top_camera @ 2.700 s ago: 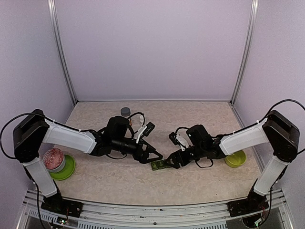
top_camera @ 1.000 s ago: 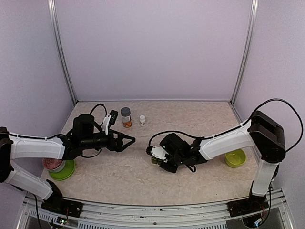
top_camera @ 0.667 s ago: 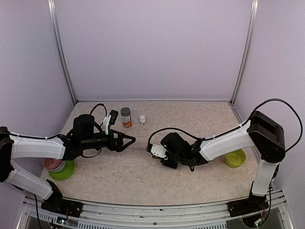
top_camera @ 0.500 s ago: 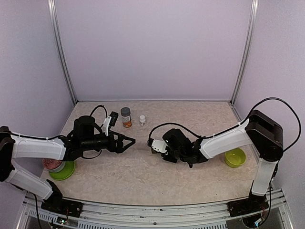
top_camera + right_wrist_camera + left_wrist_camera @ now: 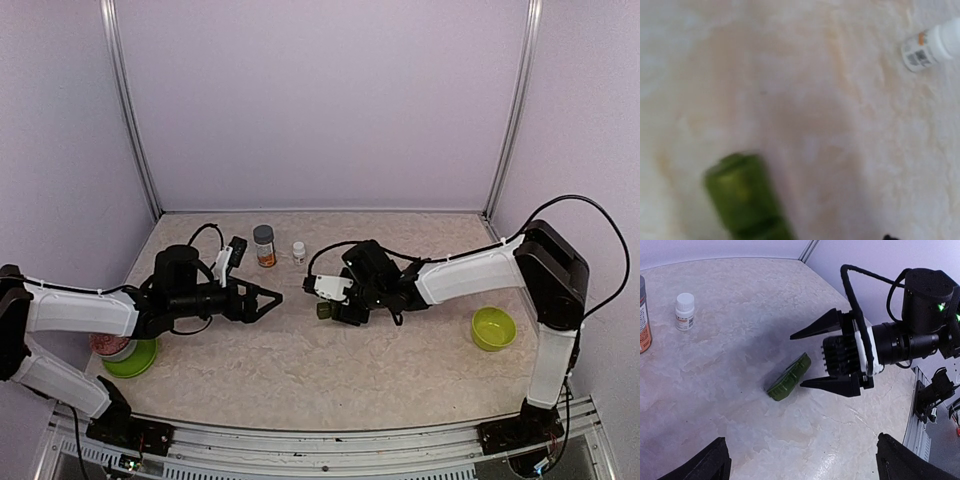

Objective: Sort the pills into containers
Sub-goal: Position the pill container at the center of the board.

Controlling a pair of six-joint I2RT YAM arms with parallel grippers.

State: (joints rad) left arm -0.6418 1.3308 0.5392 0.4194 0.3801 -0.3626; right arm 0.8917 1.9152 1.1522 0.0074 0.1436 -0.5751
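Left wrist: glossy oblong pill box point(image 5: 788, 377)

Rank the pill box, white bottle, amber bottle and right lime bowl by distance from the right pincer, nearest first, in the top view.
1. pill box, lying right by the right pincer
2. white bottle, behind it
3. amber bottle, farther left
4. lime bowl, far right

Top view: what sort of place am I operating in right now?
Probably a lab robot test cell: bare lilac walls framed by metal posts, a marbled table with the left arm and right arm bolted at its near edge, and small props like a pill box.
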